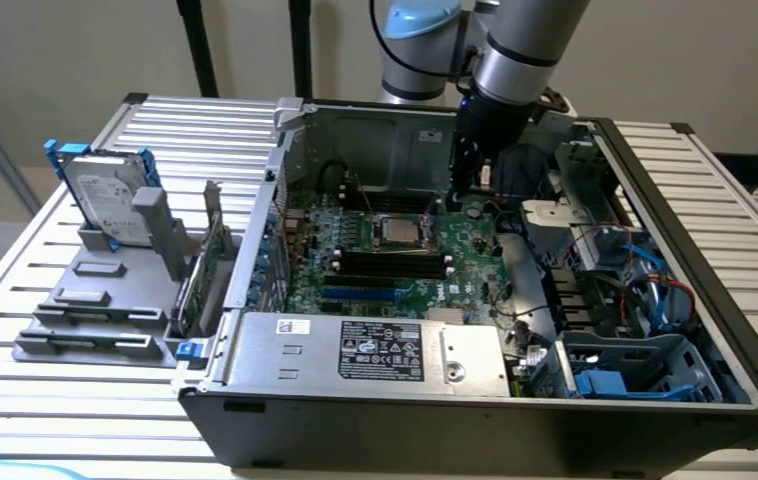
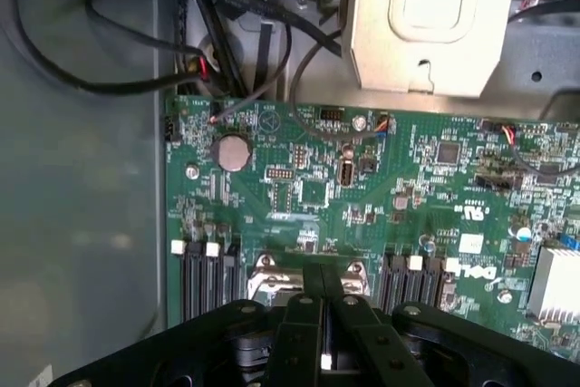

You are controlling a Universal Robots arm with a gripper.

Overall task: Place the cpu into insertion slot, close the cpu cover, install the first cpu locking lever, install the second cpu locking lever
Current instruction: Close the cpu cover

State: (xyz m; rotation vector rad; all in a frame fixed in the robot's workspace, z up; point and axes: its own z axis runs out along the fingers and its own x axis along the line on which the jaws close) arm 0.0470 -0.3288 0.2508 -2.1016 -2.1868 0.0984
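Observation:
The green motherboard (image 1: pixel 466 250) lies inside the open computer case. On it sits the insertion slot (image 1: pixel 399 232), a square socket with a silver rim. A pale square face shows in its middle; I cannot tell whether the cpu cover lies flat over it. My gripper (image 1: pixel 463 203) hangs from the arm just beside the socket, toward the exterior view's right and the back of the case. In the wrist view the black fingers (image 2: pixel 304 314) are pressed together, gripper (image 2: pixel 322 271) shut with nothing visible between them. Their tips stand over the silver socket rim (image 2: pixel 268 280), and in the exterior view a thin lever stands up at the socket's left side.
Black memory slots (image 1: pixel 386 265) run beside the socket. A silver power supply (image 1: pixel 366 350) fills the case front, and a blue drive cage (image 1: pixel 633 375) with cables sits at the exterior view's right. A metal bracket (image 2: pixel 426 24) overhangs the board. A hard drive (image 1: pixel 106 195) stands outside the case.

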